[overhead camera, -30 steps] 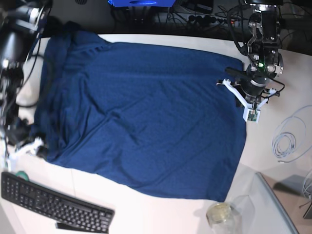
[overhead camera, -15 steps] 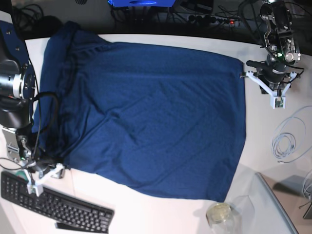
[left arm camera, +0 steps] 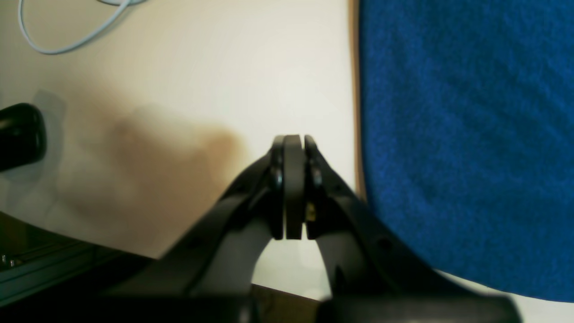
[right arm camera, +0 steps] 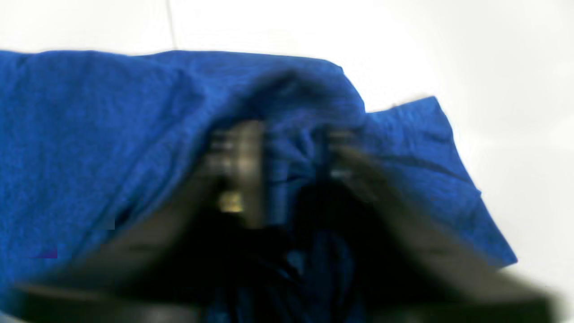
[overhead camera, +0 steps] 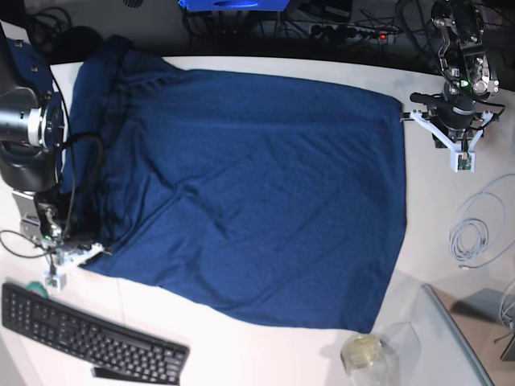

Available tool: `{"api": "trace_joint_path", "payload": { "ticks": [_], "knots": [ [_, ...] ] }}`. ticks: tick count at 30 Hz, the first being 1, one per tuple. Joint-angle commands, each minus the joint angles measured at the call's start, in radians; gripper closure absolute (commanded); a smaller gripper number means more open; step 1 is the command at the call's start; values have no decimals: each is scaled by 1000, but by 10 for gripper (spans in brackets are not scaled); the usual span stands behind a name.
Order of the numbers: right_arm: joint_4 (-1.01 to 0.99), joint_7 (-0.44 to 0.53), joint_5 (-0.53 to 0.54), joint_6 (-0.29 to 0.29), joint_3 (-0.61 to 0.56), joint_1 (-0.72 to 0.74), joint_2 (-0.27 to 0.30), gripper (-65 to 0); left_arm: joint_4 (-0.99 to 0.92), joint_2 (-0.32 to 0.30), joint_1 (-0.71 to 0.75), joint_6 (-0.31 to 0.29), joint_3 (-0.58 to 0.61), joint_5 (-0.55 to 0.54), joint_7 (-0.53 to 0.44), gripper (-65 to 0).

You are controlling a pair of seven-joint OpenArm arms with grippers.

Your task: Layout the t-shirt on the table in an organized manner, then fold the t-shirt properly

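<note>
Two robot arms work at a wide, smooth white bench (overhead camera: 265, 358). One big, soft, dark blue cloth t-shirt (overhead camera: 241, 185) lies spread across most of the bench, with soft wrinkles running over it. Its far left part is bunched up in folds.

The left gripper (left arm camera: 289, 148) sits over bare bench just beside the straight edge of the t-shirt, not touching the cloth. Its black jaws are pressed together with nothing between them. In the base view this gripper (overhead camera: 460, 154) is near the far right corner of the t-shirt.

The right gripper (right arm camera: 287, 152) is at the near left corner of the t-shirt. Its jaws are closing around a fold of the blue cloth, and the cloth humps up over them. The wrist picture is blurry there. In the base view this gripper (overhead camera: 68, 253) is at the cloth's edge.

A flat black keyboard (overhead camera: 88, 334) lies near the front left of the bench. A thin pale coiled cable (overhead camera: 471, 233) lies on the right side, apart from the t-shirt.
</note>
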Motion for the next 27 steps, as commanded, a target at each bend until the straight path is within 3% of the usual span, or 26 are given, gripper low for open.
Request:
{"api": "trace_joint_path", "payload": {
  "ticks": [1,4,7,15,19,23,27],
  "knots": [
    [17,15,4,1,-1,33,4,0,14,-15,-1,2,-5,-4,-19,0],
    [44,-5,4,22,1,33,5,-8,14,-15,-1,2,-5,-4,-19,0],
    [201,-104,9,125,7,-28,1,0,14,-15,-1,2,-5,-4,-19,0],
    [1132,-420,10,148,4,-481,-59,0,12,-17,-12,2,-2,-4,-19,0],
    [1444,-489,10,169,1,-717,-147,0,12,-17,-14,2,1,-4,-19,0],
    [1553,-493,10,272,1,-895,-239,0,12,-15,-23,2,3,-4,-19,0],
    [1496,-493,9,278,-1,-984,-302,-33,-3,-15,-41,2,-5,3,-16,0]
  ]
}}
